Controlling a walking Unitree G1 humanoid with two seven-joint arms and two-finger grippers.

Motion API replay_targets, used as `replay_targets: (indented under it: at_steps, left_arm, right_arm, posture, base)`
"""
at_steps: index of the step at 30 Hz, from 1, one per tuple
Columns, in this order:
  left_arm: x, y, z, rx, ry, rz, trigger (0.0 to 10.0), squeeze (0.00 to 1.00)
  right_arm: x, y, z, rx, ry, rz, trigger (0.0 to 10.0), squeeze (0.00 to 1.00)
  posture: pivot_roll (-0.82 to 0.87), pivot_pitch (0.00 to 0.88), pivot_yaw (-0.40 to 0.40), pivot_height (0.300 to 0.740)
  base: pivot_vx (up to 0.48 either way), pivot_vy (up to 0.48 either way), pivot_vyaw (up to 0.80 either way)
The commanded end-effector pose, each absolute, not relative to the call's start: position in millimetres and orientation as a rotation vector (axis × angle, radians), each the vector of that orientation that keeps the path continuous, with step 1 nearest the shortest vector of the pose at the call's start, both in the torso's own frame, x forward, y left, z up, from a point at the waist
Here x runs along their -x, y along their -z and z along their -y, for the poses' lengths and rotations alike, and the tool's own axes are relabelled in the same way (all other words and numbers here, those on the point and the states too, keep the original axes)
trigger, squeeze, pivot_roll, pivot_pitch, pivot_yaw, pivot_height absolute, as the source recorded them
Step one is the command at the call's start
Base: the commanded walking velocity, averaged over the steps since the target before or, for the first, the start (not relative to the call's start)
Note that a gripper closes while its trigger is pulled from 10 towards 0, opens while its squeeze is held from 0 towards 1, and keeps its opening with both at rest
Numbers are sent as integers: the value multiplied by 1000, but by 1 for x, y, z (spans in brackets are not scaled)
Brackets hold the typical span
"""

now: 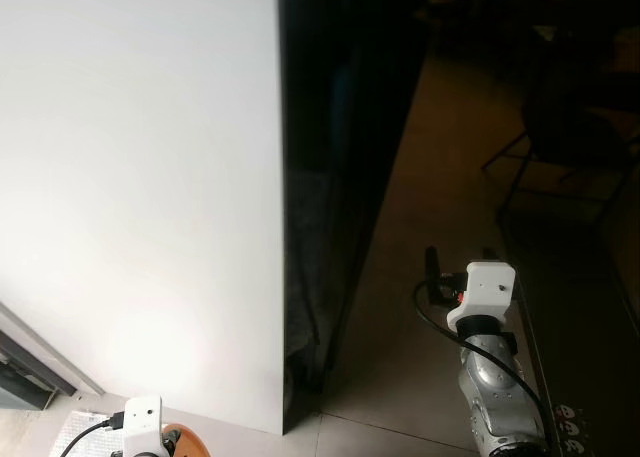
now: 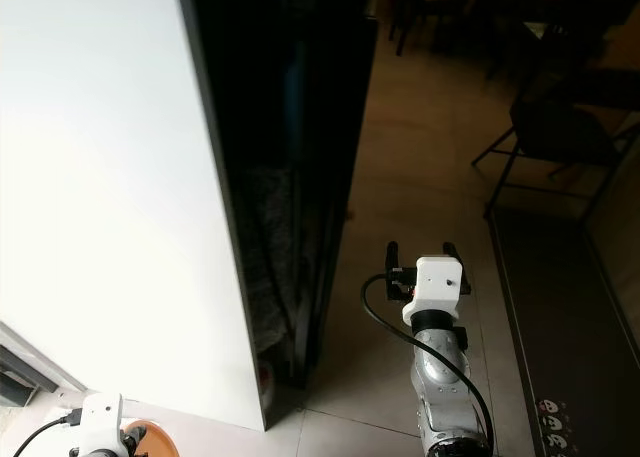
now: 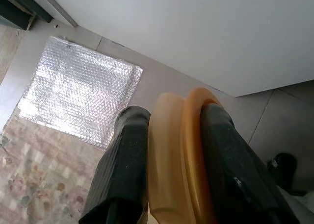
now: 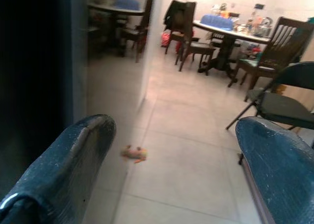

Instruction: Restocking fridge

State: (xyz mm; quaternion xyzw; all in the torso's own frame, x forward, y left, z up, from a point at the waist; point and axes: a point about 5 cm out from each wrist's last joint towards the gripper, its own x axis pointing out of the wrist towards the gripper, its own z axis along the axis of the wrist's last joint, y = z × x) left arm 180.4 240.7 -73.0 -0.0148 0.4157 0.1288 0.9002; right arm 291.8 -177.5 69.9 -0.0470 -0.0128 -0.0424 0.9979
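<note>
Nearest, at the bottom left, the left hand (image 3: 169, 175) squeezes a round orange plastic thing (image 3: 179, 155) between its two black fingers (image 3: 125, 170). You cannot tell what the orange thing is. Under it lie a flowery rug (image 3: 34, 185) and a shiny silver bubble mat (image 3: 78, 101) on the pale tiled floor (image 3: 274, 121).

A bit farther, on the right, the right hand (image 2: 420, 255) hangs over the floor with its two fingers (image 4: 64, 170) spread wide and nothing between them. A black cable (image 2: 385, 317) loops off its white wrist.

On the left stands the big white fridge (image 1: 140, 177), with its flat front close by. Its right side is dark and shiny (image 1: 330, 177).

A small orange scrap (image 4: 133, 154) lies on the floor near the dark side. Farther right is a black folding chair (image 2: 550, 127). Far off stand wooden chairs (image 4: 184, 33) and a round table with a blue cloth and small things (image 4: 225, 25).
</note>
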Motion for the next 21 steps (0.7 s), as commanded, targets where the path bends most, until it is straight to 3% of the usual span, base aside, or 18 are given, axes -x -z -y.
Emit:
replay_targets:
  at_steps: [1,5,21]
  left_arm:
    - [-164,84,-233,64,-249,-941,10000,0]
    - [-166,82,-235,58,-251,-934,10000,0]
    - [-174,79,-235,64,-247,-909,10000,0]
  right_arm:
    - [-295,-77,177,85,90,43,10000,0]
    - [-296,-79,176,79,93,42,10000,0]
    - [-305,-78,182,51,87,-14,10000,0]
  posture:
    - [-26,30,-77,740]
    - [-34,61,-73,740]
    - [-46,135,-71,740]
  base:
    - [0,368,0]
    - [0,351,0]
    - [0,0,0]
